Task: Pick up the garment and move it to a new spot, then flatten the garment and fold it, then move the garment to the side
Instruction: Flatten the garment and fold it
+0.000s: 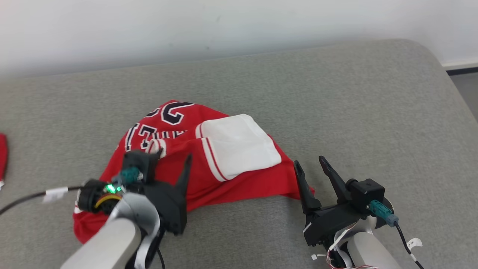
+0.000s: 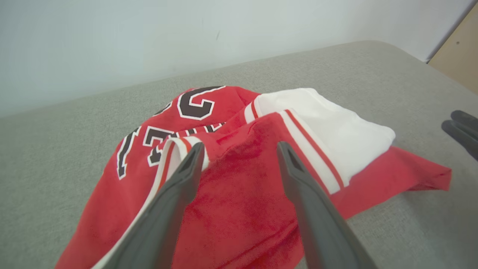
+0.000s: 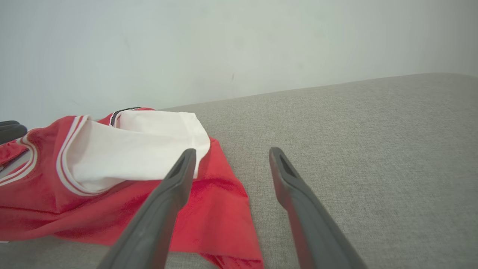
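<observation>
The garment (image 1: pixel 239 179) is a red jersey with dark numbers and a white sleeve panel (image 1: pixel 239 145), lying crumpled on the grey cushion (image 1: pixel 336 93). My left gripper (image 1: pixel 174 155) hovers over its near left part, open, with nothing between its fingers. In the left wrist view the open left gripper (image 2: pixel 241 145) frames the red cloth (image 2: pixel 231 209) and the striped trim. My right gripper (image 1: pixel 309 160) stands open at the garment's right corner. In the right wrist view the right gripper (image 3: pixel 232 150) straddles the red corner (image 3: pixel 224 216), its left finger over the cloth and its right finger over bare cushion.
A pale wall (image 1: pixel 224 30) runs behind the cushion. Another red piece of cloth (image 1: pixel 2 153) lies at the far left edge. The cushion's rounded right corner (image 1: pixel 437 59) drops to a dark baseboard and floor. Bare grey cushion (image 3: pixel 373 149) spreads to the garment's right.
</observation>
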`<state>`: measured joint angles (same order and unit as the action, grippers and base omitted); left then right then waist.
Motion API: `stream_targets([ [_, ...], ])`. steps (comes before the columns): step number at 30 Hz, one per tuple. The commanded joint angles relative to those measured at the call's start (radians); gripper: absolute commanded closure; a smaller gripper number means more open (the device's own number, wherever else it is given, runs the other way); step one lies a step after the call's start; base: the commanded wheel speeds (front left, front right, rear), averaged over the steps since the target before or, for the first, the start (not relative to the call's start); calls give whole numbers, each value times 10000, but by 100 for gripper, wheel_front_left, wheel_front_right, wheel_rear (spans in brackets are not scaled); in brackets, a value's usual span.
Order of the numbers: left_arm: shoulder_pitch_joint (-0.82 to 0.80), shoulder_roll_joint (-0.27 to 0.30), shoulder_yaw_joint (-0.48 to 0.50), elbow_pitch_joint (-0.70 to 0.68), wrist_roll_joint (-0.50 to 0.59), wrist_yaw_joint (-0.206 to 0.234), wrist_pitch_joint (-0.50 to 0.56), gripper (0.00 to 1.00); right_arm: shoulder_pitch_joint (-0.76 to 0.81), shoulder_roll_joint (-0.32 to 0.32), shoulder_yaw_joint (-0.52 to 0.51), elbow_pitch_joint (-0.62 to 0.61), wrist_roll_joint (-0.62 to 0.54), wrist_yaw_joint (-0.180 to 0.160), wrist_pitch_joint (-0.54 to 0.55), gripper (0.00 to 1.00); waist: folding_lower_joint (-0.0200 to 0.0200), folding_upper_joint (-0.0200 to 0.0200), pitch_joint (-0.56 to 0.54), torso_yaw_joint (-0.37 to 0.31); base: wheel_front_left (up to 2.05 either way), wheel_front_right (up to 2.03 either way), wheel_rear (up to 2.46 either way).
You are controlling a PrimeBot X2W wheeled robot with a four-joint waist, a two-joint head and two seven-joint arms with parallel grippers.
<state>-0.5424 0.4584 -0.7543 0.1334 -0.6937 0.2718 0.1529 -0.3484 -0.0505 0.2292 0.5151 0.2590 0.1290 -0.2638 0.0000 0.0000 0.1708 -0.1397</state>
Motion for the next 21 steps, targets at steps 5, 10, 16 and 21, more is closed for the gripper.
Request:
stream_targets([
  [5, -1058, -224, -314, 819, 299, -351, 422, 0, -240, 5, 39, 82, 270, 35, -8, 0, 0, 0, 289, -566, 0, 0, 0],
  [10, -1810, -176, -866, 1437, 629, -774, 1323, 0, -438, 5, 74, 180, 407, 35, -6, 0, 0, 0, 465, -779, 0, 0, 0],
  [16, -2066, -144, -949, 1680, 272, -807, 2336, 100, -478, 8, 65, 189, 495, 35, -6, 0, 0, 0, 565, -851, 0, 0, 0],
  [21, -1921, -147, -879, 1347, 199, -769, 2170, 100, -453, 8, -83, 206, 380, 35, -6, 0, 0, 0, 581, -672, 0, 0, 0],
])
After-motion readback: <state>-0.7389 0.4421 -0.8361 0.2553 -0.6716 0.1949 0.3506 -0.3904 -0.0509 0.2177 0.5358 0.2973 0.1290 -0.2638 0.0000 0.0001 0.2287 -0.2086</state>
